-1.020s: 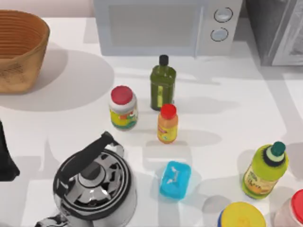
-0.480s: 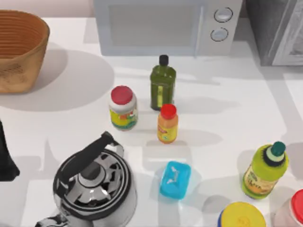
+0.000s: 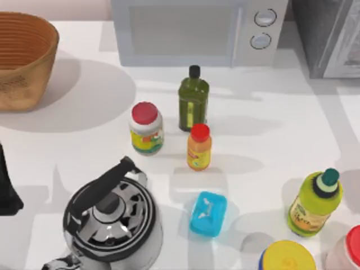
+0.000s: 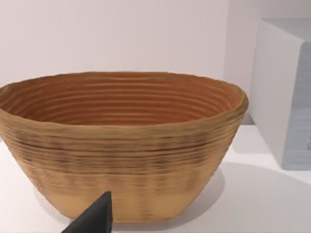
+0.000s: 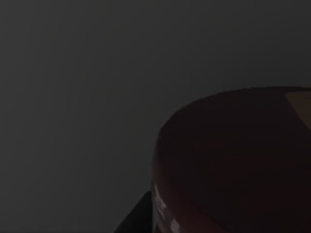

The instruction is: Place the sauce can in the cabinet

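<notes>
— Nothing on the table has moved in the last second. Is the job stuck?

— I think it is near the end. My right wrist view is dark, so I cannot tell where the sauce can is. The cabinet (image 3: 329, 34) sits at 2 o'clock.

— Are the grippers open?

— I cannot tell for either one. My left gripper (image 4: 95, 219) is parked at 8 o'clock, facing the basket (image 3: 22, 62).

— Anything in the way?

— The microwave (image 3: 180, 31) is at 12, just beside the cabinet. The yellow-green bottle (image 3: 315, 203) stands at 4. The kettle (image 3: 112, 219) at 7 is well apart.
</notes>
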Controlling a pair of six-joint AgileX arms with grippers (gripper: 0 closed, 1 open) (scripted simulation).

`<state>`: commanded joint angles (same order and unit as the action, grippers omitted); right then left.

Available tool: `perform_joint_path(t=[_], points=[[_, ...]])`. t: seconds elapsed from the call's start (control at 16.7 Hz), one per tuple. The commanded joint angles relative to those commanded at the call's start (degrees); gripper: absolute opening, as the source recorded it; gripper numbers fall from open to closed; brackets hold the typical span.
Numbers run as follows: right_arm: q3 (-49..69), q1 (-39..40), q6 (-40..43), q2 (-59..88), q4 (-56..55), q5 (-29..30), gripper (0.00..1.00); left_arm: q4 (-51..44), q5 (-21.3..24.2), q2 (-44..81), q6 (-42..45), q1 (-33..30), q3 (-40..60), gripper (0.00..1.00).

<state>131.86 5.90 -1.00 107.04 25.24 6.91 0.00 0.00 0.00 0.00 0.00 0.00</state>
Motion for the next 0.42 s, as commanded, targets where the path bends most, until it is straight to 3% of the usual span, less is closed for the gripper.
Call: perform_joint_path(t=[0.12, 0.42], points=[[0.00, 0.00, 0.00, 0.00, 0.00, 0.00, 1.00, 0.00, 0.00, 0.00, 0.00, 0.00, 0.00, 1.00], [0.00, 0.00, 0.00, 0.00, 0.00, 0.00, 1.00, 0.00, 0.00, 0.00, 0.00, 0.00, 0.00, 1.00]])
